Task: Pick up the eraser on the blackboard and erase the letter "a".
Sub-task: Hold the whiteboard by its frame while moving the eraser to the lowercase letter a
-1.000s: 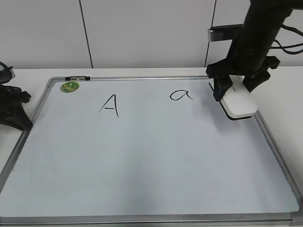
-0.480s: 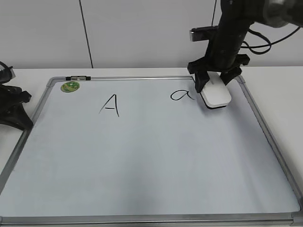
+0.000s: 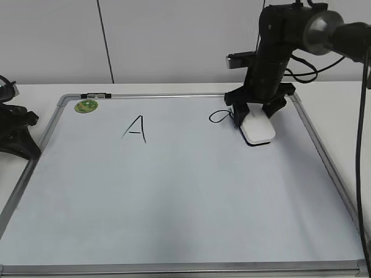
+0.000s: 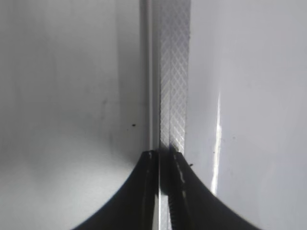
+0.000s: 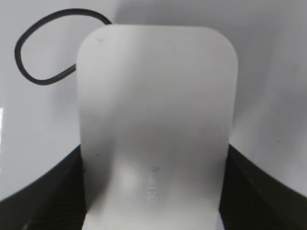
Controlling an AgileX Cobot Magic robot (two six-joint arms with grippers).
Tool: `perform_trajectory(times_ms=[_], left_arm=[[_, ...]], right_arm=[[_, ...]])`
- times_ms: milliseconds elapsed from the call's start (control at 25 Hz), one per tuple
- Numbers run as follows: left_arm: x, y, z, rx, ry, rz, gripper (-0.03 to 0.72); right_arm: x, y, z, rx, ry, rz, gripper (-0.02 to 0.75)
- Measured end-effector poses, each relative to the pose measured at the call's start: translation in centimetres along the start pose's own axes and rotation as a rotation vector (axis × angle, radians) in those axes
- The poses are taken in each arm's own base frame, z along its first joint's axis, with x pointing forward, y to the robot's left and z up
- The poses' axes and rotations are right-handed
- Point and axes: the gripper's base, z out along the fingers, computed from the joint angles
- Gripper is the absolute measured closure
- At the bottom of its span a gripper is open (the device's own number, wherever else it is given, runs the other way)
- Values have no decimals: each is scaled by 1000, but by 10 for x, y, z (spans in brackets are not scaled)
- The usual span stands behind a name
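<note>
White wall, white table | blackboard (image 3: 174,202) lies flat | your right gripper (image 3: 255,119) is clamped on the eraser (image 3: 258,128), pickup done | letter "a" (image 3: 219,117) just left of gripper, right edge under eraser | erasing mostly left, by my judgement | left gripper (image 4: 164,160) closed, empty, well apart.

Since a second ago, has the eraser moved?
Yes. The eraser moved left from the board's right frame onto the "a".
</note>
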Motion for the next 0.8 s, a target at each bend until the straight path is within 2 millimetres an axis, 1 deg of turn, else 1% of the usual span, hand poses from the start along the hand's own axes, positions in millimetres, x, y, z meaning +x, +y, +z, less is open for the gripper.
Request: perform_trajectory(times_ms=[80, 600, 800], left_arm=[[0, 0, 0, 0, 0, 0, 657], [0, 0, 1, 2, 1, -2, 657], [0, 0, 1, 2, -1, -3, 657]], right_arm=[[-2, 0, 6, -4, 1, 1, 210], [-11, 0, 16, -9, -12, 2, 210], [-17, 4, 18, -8, -71, -5, 211]])
